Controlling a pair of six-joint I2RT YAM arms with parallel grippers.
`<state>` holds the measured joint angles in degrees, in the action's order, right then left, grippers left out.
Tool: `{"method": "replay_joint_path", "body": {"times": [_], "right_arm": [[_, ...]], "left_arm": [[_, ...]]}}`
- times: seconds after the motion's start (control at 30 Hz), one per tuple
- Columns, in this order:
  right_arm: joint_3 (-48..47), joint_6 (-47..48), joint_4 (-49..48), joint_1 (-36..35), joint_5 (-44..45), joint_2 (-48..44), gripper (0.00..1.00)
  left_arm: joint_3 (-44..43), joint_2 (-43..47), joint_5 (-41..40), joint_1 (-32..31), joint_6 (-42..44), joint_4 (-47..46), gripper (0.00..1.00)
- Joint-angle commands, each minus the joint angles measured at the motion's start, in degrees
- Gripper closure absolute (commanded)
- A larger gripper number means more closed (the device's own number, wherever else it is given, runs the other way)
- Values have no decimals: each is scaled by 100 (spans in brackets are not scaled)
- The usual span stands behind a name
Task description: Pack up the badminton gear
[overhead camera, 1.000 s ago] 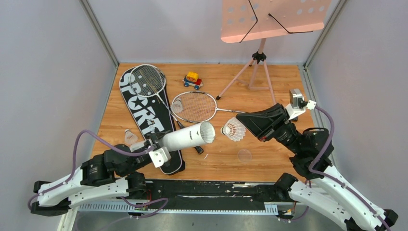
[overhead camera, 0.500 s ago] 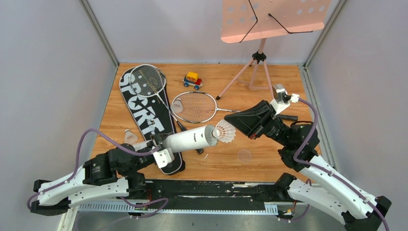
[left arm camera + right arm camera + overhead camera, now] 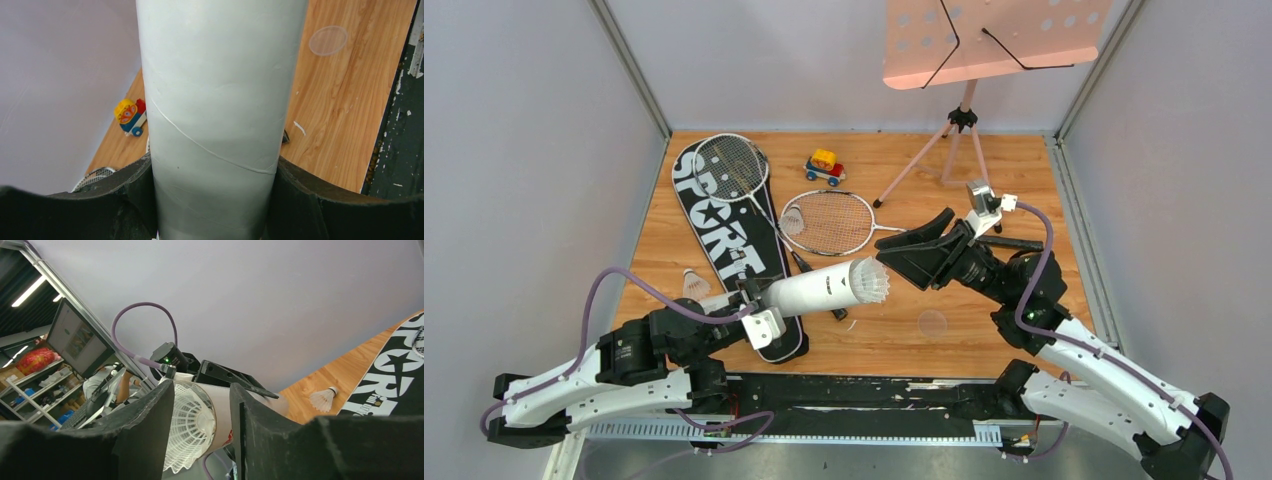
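White and lying level above the near half of the counter (image 3: 984,160), the tube (image 3: 819,285) is clenched at its left end by the left pincer (image 3: 752,305), whose fingers (image 3: 125,200) press against both sides of it in the left wrist view. Its open mouth faces right, and a shuttlecock (image 3: 874,281) sits in that mouth with the feather skirt sticking out. The right pincer (image 3: 202,395) is right at the skirt, jaws released and standing apart, with the feathers showing in the gap between them; whether a finger touches the feathers I cannot tell. The black bag (image 3: 714,215) lettered SPORT lies flat along the left edge, from the far left corner toward the near edge, and a racket (image 3: 731,168) rests with its head on the bag's far end. A second racket (image 3: 829,222) lies in the middle of the counter, with a second shuttlecock (image 3: 792,220) on its strings. A third shuttlecock (image 3: 695,284) lies by the left edge, just beside the bag. A toy car (image 3: 824,167) sits near the far edge, a pink music stand (image 3: 969,120) stands toward the far right corner, and a clear disc (image 3: 933,323) lies close to the near edge.
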<state>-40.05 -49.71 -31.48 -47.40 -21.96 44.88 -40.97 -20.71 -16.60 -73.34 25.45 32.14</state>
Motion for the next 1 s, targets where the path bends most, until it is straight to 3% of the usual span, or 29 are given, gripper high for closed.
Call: {"method": "replay_joint_path", "body": {"times": [0.0, 0.1, 0.4, 0.7, 0.97], "right_arm": [[1, 219, 558, -59, 217, -238, 48], [45, 331, 787, -59, 146, -325, 43], [-555, 829, 2235, -59, 101, -2, 42], [-1198, 1013, 2758, -184, 139, 705, 45], [-1121, 1061, 2791, -282, 359, 872, 45]], "left_arm": [[-29, 64, 17, 30, -23, -331, 41], [-25, 53, 21, 30, -13, -336, 41], [-10, 10, 75, 28, 3, -344, 41], [-6, -209, -2, 29, 30, -283, 42], [-25, -306, -48, 25, 39, -276, 42]]}}
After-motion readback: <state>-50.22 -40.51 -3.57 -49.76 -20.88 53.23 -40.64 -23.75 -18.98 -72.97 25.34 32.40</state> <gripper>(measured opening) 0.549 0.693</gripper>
